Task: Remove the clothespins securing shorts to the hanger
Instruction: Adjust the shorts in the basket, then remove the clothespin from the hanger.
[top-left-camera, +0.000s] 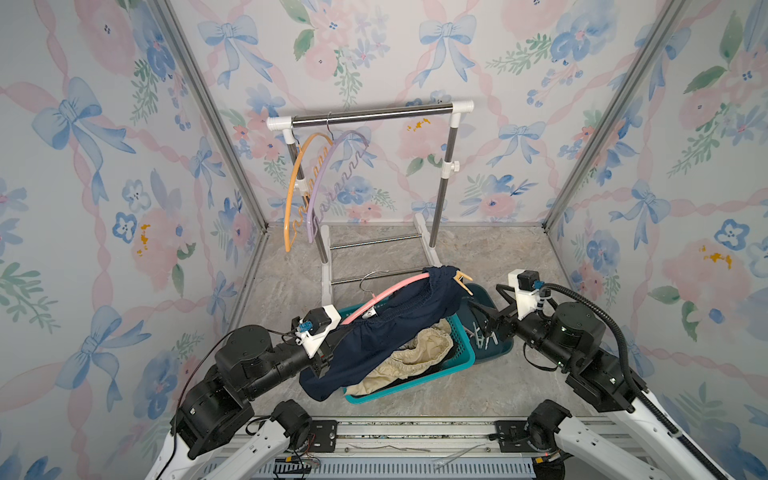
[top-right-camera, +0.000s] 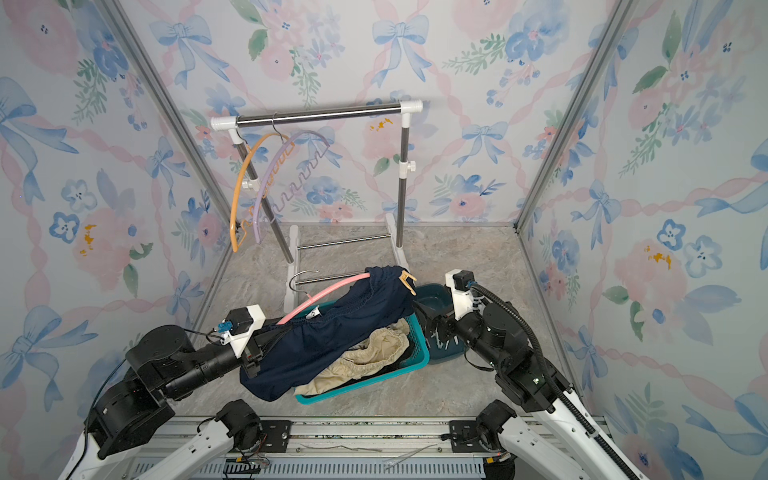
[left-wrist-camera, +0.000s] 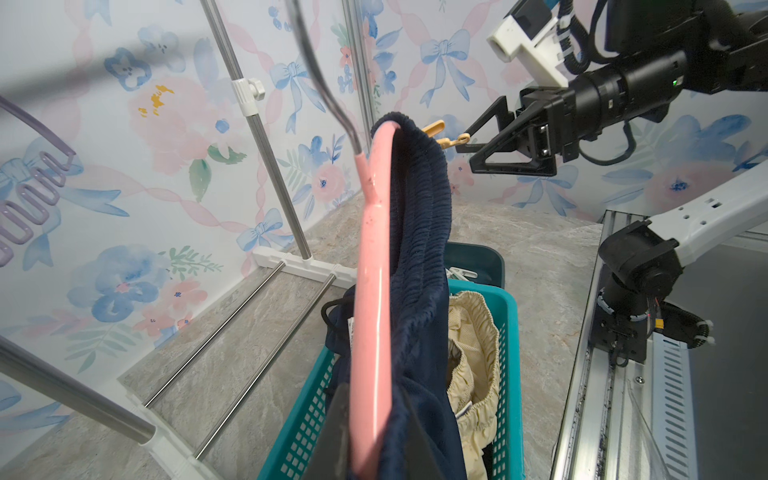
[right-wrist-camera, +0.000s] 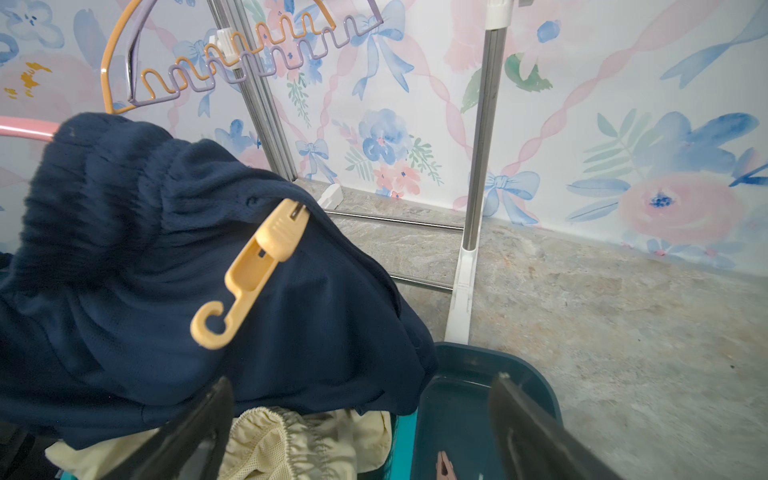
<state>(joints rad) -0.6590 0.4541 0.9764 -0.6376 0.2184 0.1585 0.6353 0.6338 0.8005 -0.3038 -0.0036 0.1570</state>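
Note:
Navy shorts (top-left-camera: 390, 328) hang over a pink hanger (left-wrist-camera: 372, 332), and my left gripper (left-wrist-camera: 374, 436) is shut on the near end of that hanger, with shorts fabric against one finger. A light orange clothespin (right-wrist-camera: 257, 266) pins the shorts at the hanger's far end (top-left-camera: 463, 282). My right gripper (right-wrist-camera: 361, 415) is open just beside and below that clothespin, without touching it. It hovers over a dark bin (right-wrist-camera: 519, 374) holding several loose clothespins (top-left-camera: 482, 338). Cream shorts (top-left-camera: 419, 353) lie in the teal basket (top-left-camera: 461, 357) under the navy pair.
A metal clothes rack (top-left-camera: 374, 114) stands at the back, with an empty orange hanger (top-left-camera: 291, 195) and an empty purple hanger (top-left-camera: 328, 174) hung at its left end. Its white feet and low bars (top-left-camera: 374, 241) reach to just behind the basket. Patterned walls close in on three sides.

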